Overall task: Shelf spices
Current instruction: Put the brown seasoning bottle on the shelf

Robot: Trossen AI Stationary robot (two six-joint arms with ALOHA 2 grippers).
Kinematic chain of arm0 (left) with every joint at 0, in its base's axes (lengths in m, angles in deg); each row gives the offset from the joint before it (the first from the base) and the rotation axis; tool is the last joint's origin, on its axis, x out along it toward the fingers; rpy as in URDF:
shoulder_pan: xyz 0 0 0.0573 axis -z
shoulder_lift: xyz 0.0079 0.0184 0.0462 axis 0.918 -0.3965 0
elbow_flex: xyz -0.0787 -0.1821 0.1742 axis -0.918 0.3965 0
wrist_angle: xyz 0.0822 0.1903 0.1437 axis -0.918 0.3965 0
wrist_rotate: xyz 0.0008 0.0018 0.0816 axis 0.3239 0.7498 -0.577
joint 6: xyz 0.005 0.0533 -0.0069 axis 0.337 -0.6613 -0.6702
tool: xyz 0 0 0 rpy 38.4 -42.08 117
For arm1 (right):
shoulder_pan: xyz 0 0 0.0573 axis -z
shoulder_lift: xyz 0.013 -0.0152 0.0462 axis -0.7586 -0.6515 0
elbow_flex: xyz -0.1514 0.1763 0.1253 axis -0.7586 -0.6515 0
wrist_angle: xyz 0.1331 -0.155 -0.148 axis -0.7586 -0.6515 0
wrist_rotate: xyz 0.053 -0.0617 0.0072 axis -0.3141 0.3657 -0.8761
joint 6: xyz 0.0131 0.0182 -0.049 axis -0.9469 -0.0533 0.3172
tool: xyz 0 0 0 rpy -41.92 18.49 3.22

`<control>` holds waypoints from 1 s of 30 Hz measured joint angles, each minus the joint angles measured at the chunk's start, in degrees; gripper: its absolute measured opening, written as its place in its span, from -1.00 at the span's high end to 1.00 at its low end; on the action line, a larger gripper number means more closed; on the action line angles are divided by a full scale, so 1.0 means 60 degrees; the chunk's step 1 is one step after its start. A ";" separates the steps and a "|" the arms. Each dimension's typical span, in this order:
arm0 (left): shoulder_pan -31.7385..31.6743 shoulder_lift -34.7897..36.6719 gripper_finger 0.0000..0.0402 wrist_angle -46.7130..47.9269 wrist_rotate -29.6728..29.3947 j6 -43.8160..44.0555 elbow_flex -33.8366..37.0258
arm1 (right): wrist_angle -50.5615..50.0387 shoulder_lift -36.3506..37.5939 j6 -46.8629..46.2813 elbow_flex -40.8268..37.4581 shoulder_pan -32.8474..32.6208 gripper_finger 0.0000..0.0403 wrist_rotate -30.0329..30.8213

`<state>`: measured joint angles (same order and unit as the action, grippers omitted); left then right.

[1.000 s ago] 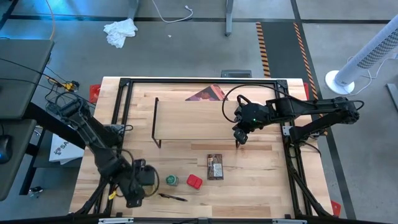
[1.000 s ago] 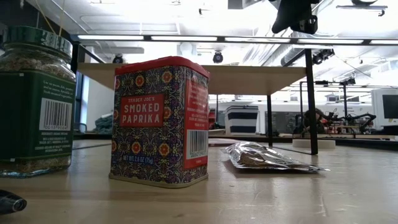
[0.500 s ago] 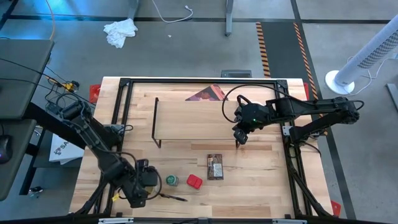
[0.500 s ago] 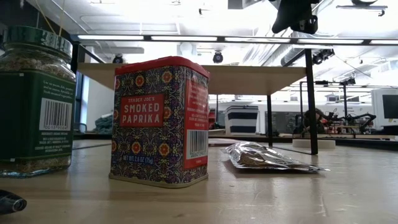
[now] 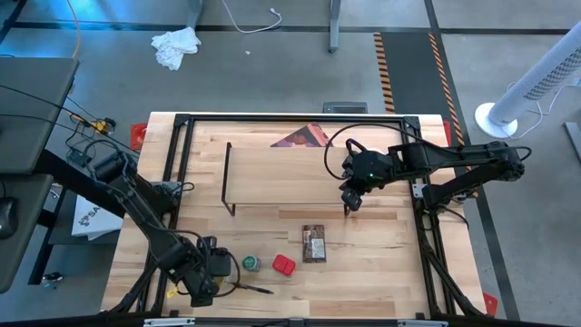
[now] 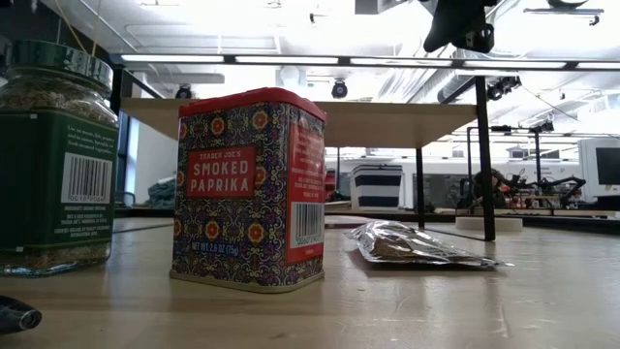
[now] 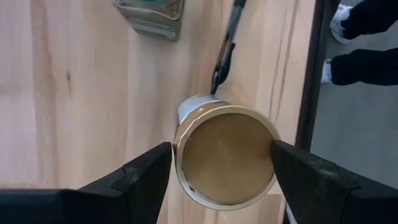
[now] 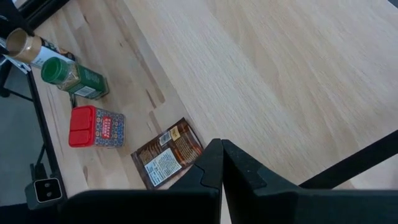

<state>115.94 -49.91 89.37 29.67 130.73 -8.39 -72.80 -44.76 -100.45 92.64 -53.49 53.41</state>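
Grasp check: left claw (image 7: 221,165) brackets round tan-topped jar (image 7: 225,155), fingers wide, seemingly not yet clamped. Centre, close squarely, lift straight toward wood-topped shelf (image 5: 281,173). Right claw (image 8: 221,163) pinched closed, empty.

1. Light wood surface (image 5: 381,250), black-framed, seen from above.
2. Toward 12 o'clock: shelf (image 5: 281,168), a pale rectangular board on thin black legs, standing on the surface.
3. Behind the shelf at 12 o'clock: dark reddish printed card (image 5: 302,138), lying flat and partly hidden by the board.
4. Near 6 o'clock: flat brown packet (image 5: 313,243), label up.
5. Just toward 7 o'clock from it: red tin (image 5: 283,265), upright, marked smoked paprika.
6. Just beside the tin, apart from it: green-lidded jar (image 5: 250,263), upright.
7. Toward 7 o'clock, at the near edge: tan-topped jar (image 7: 225,154), with a dark pen (image 5: 253,289) lying beside it.
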 joint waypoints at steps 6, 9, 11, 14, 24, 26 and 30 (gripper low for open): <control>-0.0031 -0.0114 -0.35 0.0035 -0.0070 0.0012 -0.0020 | -0.0020 0.0000 0.0083 0.0000 0.0002 1.00 0.0055; -0.0158 -0.0114 -0.35 0.0456 -0.0187 0.0074 -0.0020 | -0.0021 0.0000 0.0083 0.0000 0.0000 1.00 0.0120; -0.0292 -0.0118 -0.35 0.0808 -0.0232 0.0013 -0.0020 | -0.0021 0.0000 0.0083 0.0000 0.0003 1.00 0.0179; -0.0493 -0.0087 -0.35 0.1202 -0.0340 -0.0371 -0.0009 | -0.0021 0.0000 0.0084 0.0000 0.0002 1.00 0.0194; -0.1269 0.0273 -0.35 0.1505 -0.0329 -0.0616 0.0039 | -0.0024 0.0000 0.0083 0.0000 0.0000 1.00 0.0189; -0.1354 0.0435 -0.35 0.1617 -0.0332 -0.0446 0.0070 | -0.0023 0.0000 0.0083 0.0000 0.0000 1.00 0.0189; -0.1352 0.0754 -0.35 0.1693 -0.0328 -0.0433 0.0071 | -0.0021 0.0000 0.0083 0.0000 0.0004 1.00 0.0190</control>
<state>107.82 -45.38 99.53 27.70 128.13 -7.96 -72.93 -44.76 -99.95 92.64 -53.46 54.55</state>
